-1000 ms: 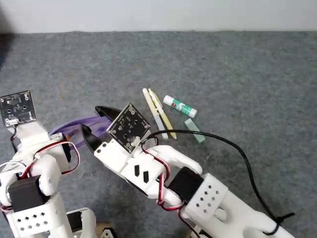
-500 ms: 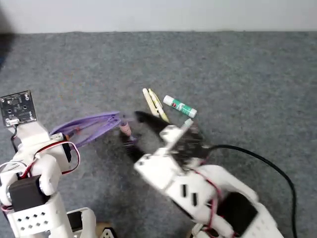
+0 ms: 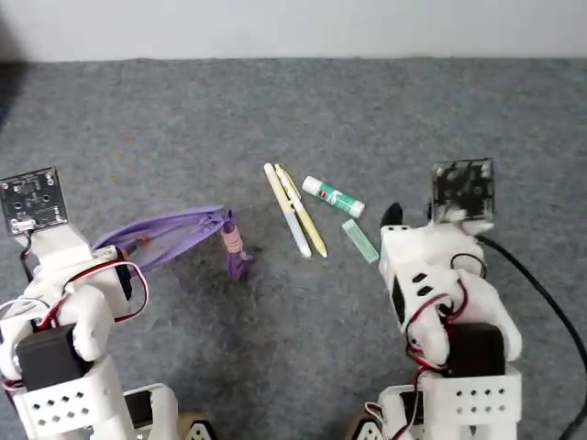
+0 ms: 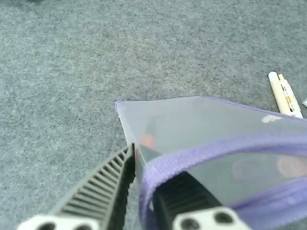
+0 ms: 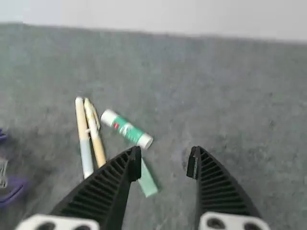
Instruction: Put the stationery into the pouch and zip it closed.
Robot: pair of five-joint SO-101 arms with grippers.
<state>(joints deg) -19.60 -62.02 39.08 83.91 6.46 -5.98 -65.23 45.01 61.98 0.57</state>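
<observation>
A grey, felt-like worktop (image 3: pixel 459 119) runs back to a pale wall (image 3: pixel 293 27). The left hand (image 4: pixel 136 152) is clamped on the pouch (image 3: pixel 174 231): in the left wrist view one ribbed finger lies against the near face of the clear plastic and the other shows through it, just under the purple zip band. From that grip the pouch stretches across the worktop toward the pens, its purple edges drawn out long and narrow. A purple zip pull (image 3: pixel 238 255) with a pinkish piece hangs at its far end and touches the grey surface.

All the stationery lies outside the pouch, between the two arms. The white pen (image 3: pixel 287 213) and the yellow pen (image 3: pixel 304 213) lie side by side, touching along their length. The glue stick (image 3: pixel 333 196), white with a green label, rests just beside them. A small green bar (image 3: pixel 360 240) lies near the yellow pen's lower end. The right hand (image 5: pixel 164 155) has its fingers spread apart with nothing between them, and it hangs over the worktop close to the green bar
</observation>
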